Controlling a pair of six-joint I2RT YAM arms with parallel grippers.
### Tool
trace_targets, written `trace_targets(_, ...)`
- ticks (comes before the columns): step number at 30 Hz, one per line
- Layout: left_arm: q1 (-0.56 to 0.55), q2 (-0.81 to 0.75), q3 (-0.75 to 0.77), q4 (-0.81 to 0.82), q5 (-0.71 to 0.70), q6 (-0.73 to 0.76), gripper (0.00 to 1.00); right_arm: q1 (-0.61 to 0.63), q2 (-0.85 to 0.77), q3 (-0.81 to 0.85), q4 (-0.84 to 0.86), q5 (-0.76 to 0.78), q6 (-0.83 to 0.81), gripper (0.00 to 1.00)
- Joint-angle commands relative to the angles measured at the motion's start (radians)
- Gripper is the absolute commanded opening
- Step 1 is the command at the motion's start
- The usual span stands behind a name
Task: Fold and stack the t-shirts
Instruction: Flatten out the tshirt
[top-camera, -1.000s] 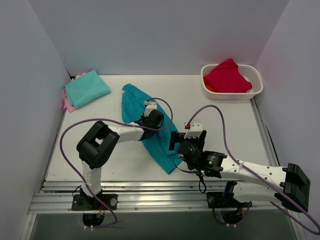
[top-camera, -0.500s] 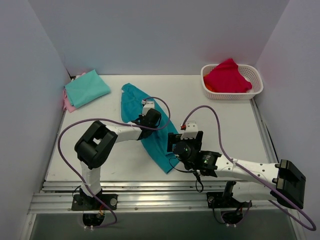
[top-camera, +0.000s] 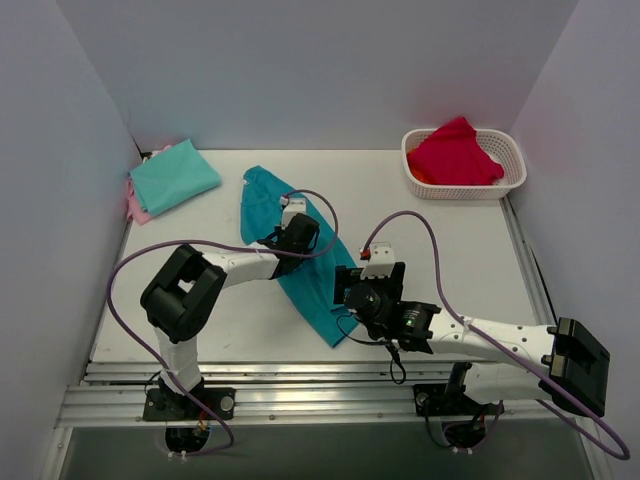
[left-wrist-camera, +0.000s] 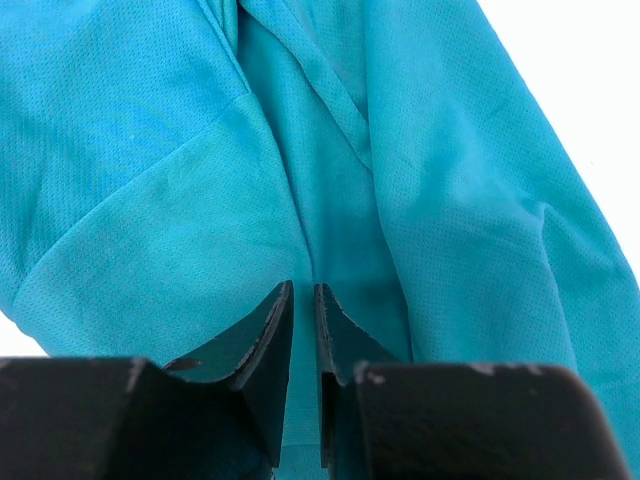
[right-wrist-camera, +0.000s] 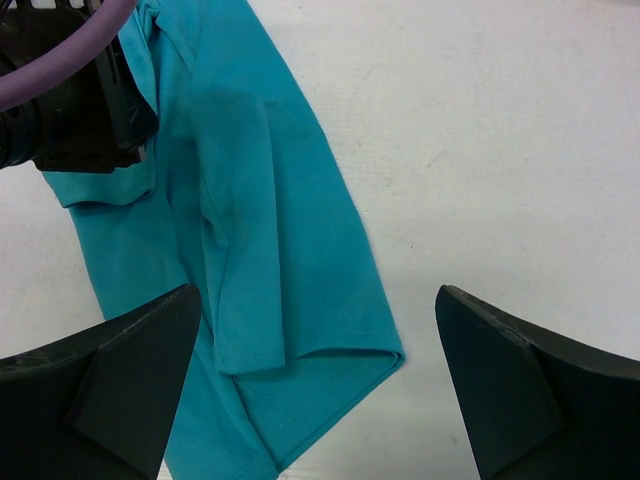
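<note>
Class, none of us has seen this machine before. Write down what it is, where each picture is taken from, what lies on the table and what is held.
Two robot arms stand on a white table. One picture looks down from above; the other two come from a camera on each wrist. A teal t-shirt lies mid-table. A folded mint-green t-shirt sits on pink cloth far left; red cloth fills a white basket far right. The left claw seems pinched on a teal fold; the right claw hangs open, empty.
</note>
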Motion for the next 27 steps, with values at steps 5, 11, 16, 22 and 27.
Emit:
trace_targets(5, 0.013, -0.034, -0.007, 0.007, 0.017, 0.01, 0.23, -0.01, 0.011, 0.025, 0.013, 0.034, 0.017, 1.0)
trace_targets(11, 0.015, -0.029, -0.008, 0.008, 0.025, 0.009, 0.23, -0.011, 0.017, 0.027, 0.013, 0.032, 0.019, 1.0)
trace_targets(16, 0.015, -0.038, -0.011, 0.049, 0.051, 0.006, 0.23, -0.011, 0.025, 0.027, 0.013, 0.03, 0.021, 1.0)
trace_targets(22, 0.012, -0.027, -0.01, 0.051, 0.06, 0.004, 0.25, -0.011, 0.025, 0.027, 0.013, 0.032, 0.022, 1.0)
trace_targets(27, 0.012, -0.017, -0.008, 0.051, 0.063, -0.001, 0.25, -0.013, 0.031, 0.028, 0.015, 0.03, 0.022, 1.0)
